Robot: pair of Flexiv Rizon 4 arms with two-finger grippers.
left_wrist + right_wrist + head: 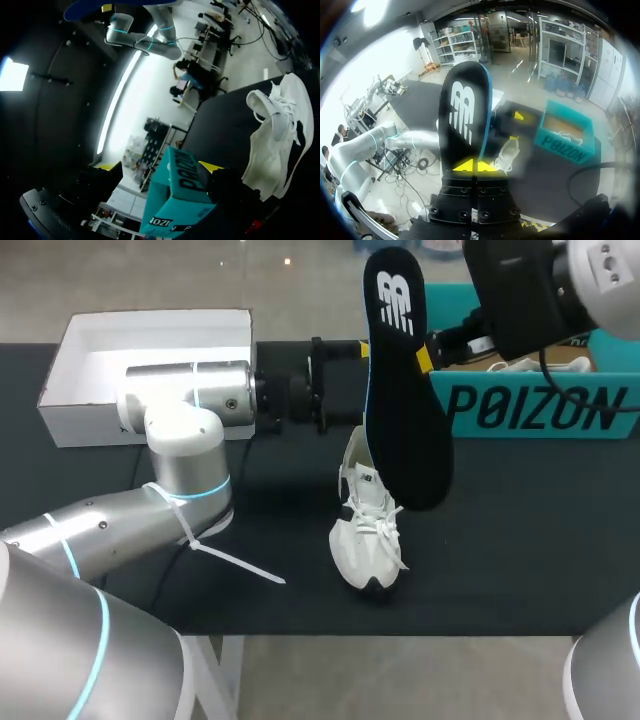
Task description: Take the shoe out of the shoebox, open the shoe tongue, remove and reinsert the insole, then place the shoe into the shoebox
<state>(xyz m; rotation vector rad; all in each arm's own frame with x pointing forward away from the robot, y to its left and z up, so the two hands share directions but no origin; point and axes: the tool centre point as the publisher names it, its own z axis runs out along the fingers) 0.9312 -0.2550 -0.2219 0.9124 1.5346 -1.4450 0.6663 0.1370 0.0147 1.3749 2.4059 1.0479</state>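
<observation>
Head view: the right gripper is pinching the insole, its long axis running twelve-to-six and its lower end hanging over the shoe (toe pointing to six).

Left wrist view: the left gripper is gaping wide and holding nothing, with the shoe beside it toward three o'clock.

Right wrist view: the fingers are clamping the insole's side edge, and the shoe is lying beyond.

Two white shoes and one black insole. Two boxes sit on the dark worktop: one teal shoebox at its back right edge, and one open white box at its back left corner. Two silver robot arms: one left arm, one right arm.
</observation>
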